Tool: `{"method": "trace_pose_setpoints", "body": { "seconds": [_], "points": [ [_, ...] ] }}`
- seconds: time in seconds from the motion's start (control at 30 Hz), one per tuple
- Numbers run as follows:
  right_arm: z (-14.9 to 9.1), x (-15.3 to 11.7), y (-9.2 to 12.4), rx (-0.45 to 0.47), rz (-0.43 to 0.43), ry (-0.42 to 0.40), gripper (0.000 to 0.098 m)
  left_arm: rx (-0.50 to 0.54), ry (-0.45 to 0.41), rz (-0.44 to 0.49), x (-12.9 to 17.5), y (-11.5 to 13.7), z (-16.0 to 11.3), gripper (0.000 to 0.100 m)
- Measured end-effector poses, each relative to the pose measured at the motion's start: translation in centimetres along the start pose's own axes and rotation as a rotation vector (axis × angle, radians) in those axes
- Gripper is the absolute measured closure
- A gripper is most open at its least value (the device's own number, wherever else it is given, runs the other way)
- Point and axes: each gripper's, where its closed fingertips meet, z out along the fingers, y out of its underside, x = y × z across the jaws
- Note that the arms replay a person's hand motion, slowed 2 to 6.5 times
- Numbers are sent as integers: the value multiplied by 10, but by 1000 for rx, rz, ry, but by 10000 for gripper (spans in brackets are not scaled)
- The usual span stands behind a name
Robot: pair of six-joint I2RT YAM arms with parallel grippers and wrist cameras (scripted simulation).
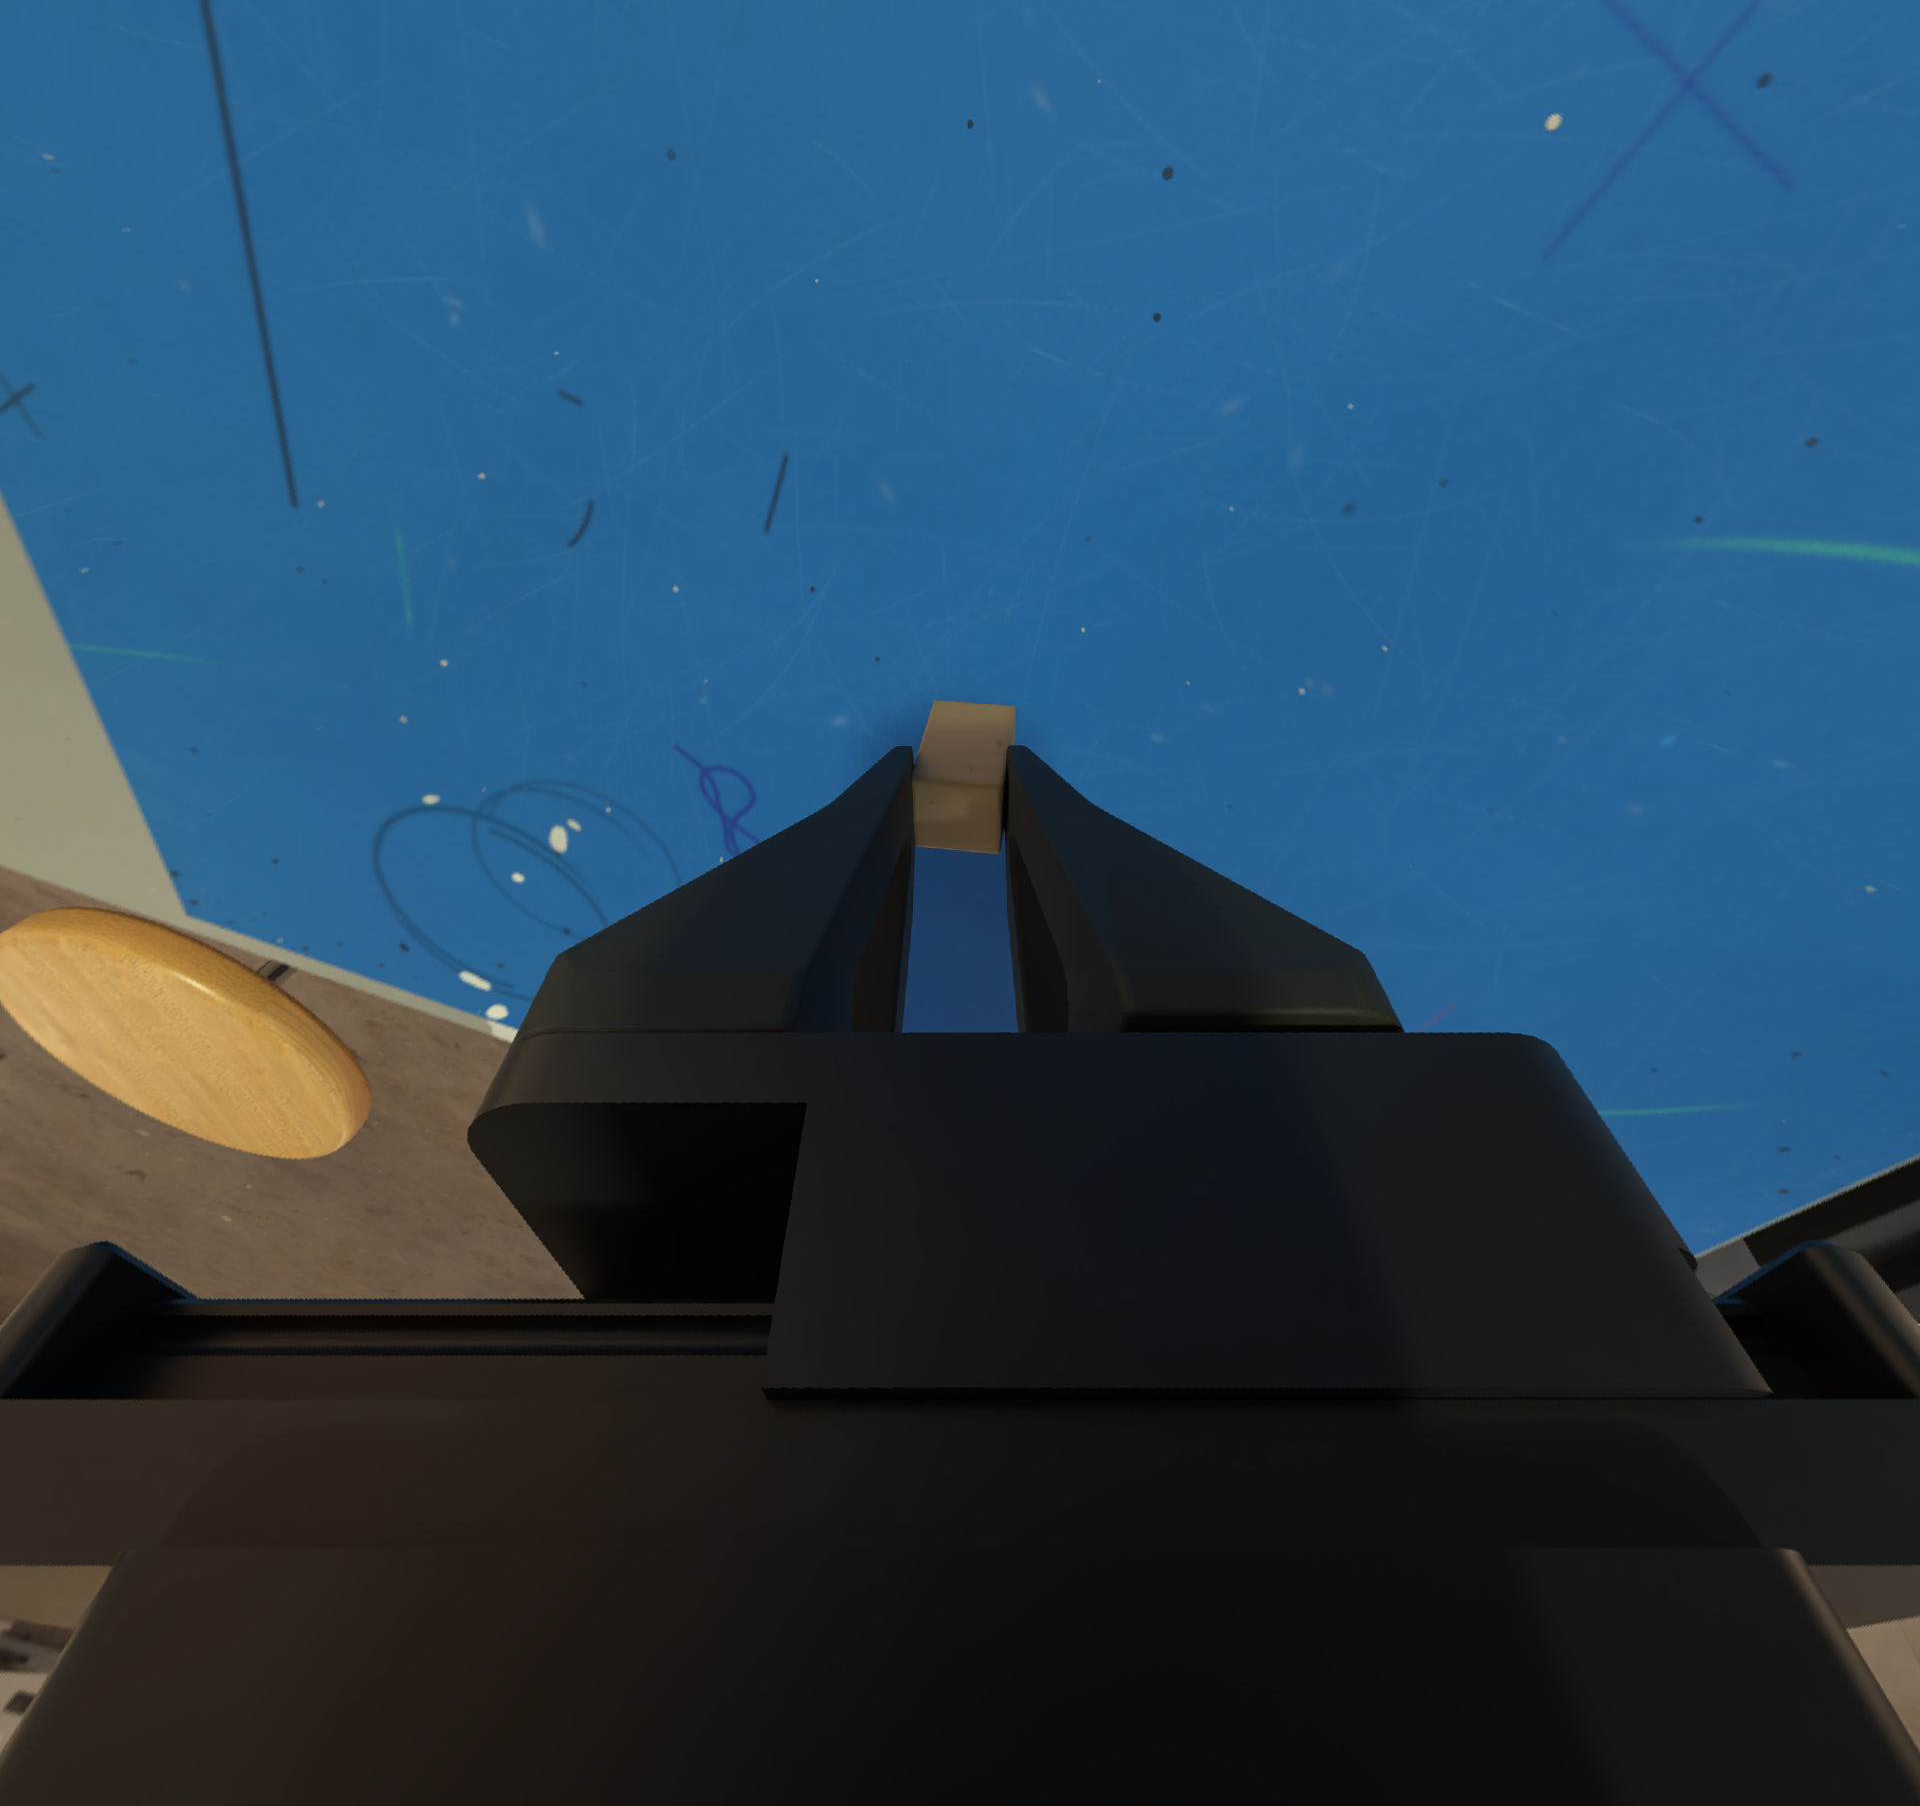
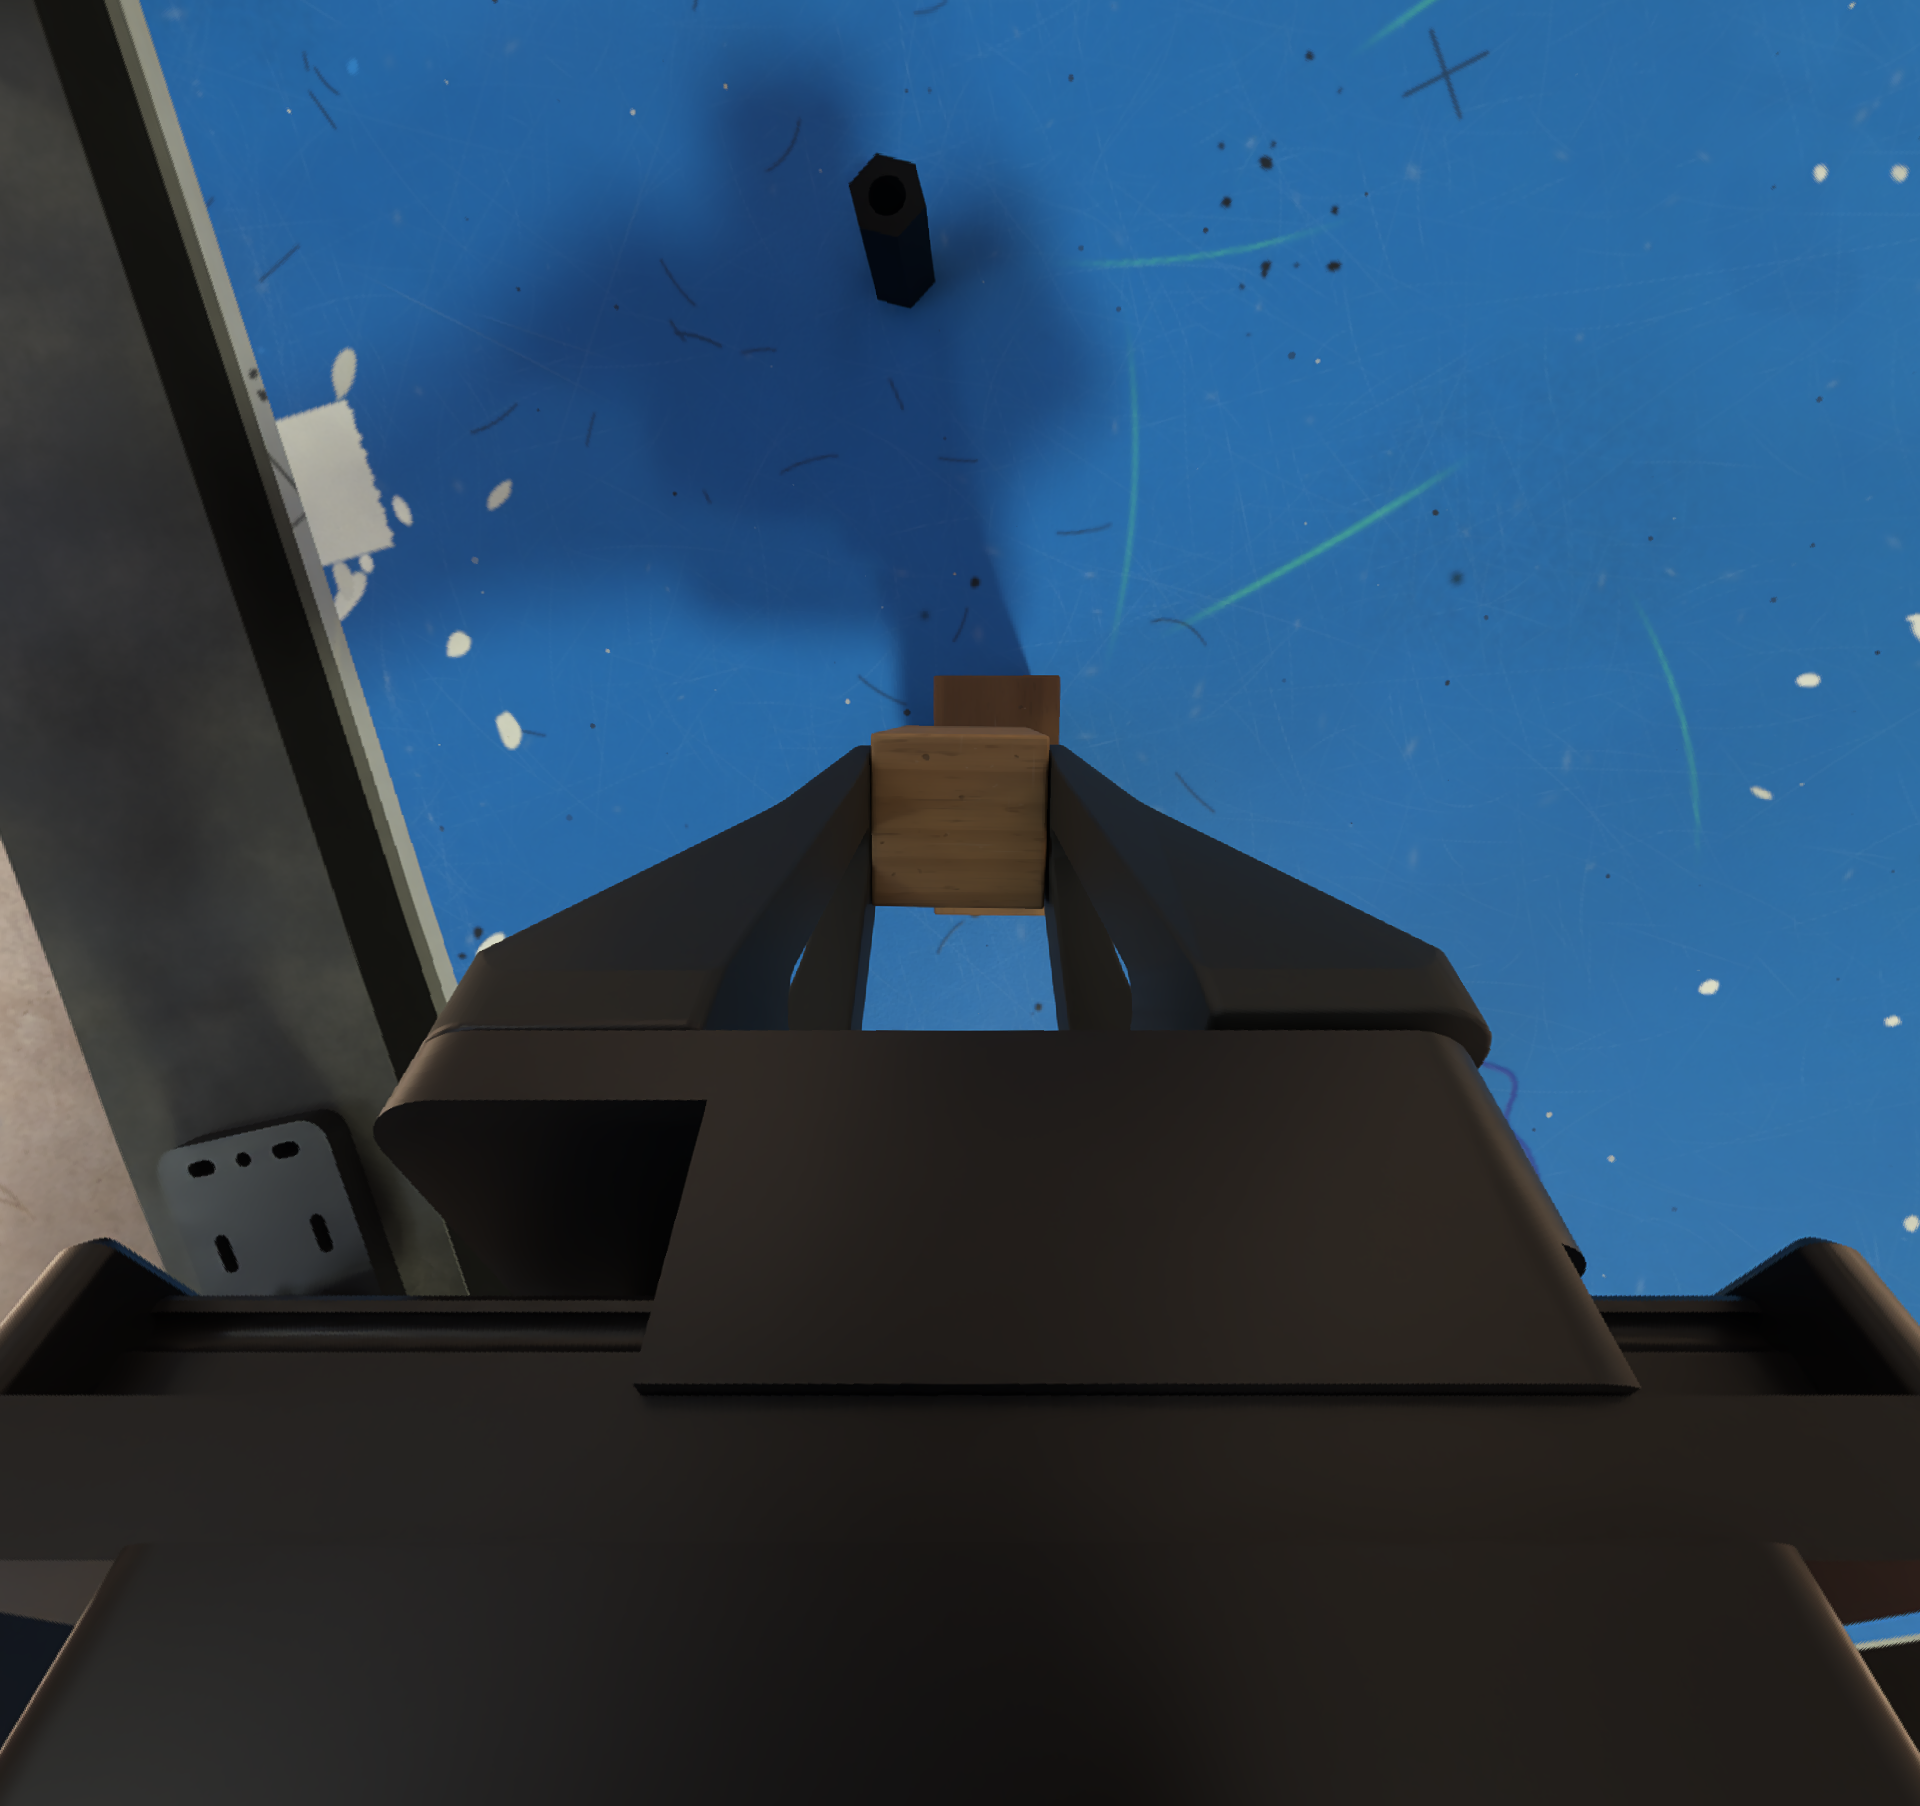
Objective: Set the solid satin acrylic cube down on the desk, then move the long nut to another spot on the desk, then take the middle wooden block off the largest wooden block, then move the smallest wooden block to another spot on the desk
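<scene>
left view only: wooden disc off tabletop, left of left hand clamping cube | right view only: nut ahead of right hand pinching block, darker block behind | both point down

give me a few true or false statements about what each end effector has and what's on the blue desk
1. The left end effector grips a small pale beige cube. True.
2. The right end effector is empty. False: it is shut on a light wooden block.
3. A black hexagonal long nut lies on the scuffed blue desk. True.
4. The round flat wooden disc sits on the blue desk. False: it is off its edge.
</scene>
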Motion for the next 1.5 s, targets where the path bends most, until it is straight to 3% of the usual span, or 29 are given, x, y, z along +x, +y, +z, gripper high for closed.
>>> {"method": "trace_pose_setpoints", "body": {
  "seconds": [0.3,0.73,0.9,1.13,1.5],
  "points": [
    [-6,-10,-3,28,-3,2,718,56,-50,31,6,-15,-60,855],
    [-14,-22,-4,55,-3,13,718,152,-79,186,37,-99,-105,855],
    [-21,-26,-3,62,-5,28,718,168,-62,268,56,-136,-99,855],
    [-34,-33,0,71,4,49,718,154,-26,359,83,-180,-71,855],
    [-45,-38,9,78,21,66,718,91,35,444,110,-219,-12,855]
  ]
}}
